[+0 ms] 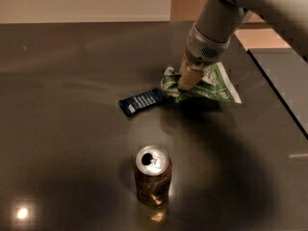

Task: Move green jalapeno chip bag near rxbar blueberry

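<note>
Camera view, gripper: the gripper (186,82) is seen right of centre in the upper half, lowered from the grey arm (216,30) that enters from the top right corner.
Gripper state: its tan fingers (188,76) are opening at the crumpled left part of the green jalapeno chip bag (216,85), so the foil is no longer pinched between them.
Bag place: the bag is found just above the dark table (72,129), right of centre, under and beside the gripper.
Bag axis: its long axis is laid roughly left to right, dropping slightly toward the right.
Bag ends: the bunched end is turned left toward the rxbar blueberry (142,101); the flat, pointed corner is turned to the lower right.
Bar place: the bar is laid flat just left of the bag.
Bar axis: its long axis is run from lower left to upper right, with the upper right end directed at the bag's bunched edge.
Contact: the two are seen just beside each other; whether they touch cannot be told.
Can: a brown soda can (152,174) is stood upright nearer the camera, well apart from both.
</note>
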Robot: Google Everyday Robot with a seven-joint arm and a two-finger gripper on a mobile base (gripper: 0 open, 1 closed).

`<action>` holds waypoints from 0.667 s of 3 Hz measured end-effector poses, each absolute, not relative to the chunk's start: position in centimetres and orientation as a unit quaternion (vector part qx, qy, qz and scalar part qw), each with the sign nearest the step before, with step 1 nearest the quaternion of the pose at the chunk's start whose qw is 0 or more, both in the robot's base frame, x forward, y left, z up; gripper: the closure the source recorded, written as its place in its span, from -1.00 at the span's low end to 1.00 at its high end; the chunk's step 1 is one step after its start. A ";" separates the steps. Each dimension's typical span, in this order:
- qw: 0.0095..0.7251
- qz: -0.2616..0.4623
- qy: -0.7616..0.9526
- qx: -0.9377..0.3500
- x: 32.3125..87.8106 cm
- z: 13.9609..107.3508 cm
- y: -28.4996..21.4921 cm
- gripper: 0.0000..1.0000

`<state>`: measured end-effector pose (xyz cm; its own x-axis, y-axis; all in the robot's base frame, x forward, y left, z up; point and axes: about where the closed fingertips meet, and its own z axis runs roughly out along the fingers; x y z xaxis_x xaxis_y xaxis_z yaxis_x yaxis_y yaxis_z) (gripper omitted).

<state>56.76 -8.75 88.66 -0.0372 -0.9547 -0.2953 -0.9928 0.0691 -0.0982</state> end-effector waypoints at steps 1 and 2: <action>0.142 0.076 0.712 -0.683 57.3 88.6 -8.3 -0.26; 0.143 0.076 0.712 -0.683 57.3 88.5 -8.2 -0.72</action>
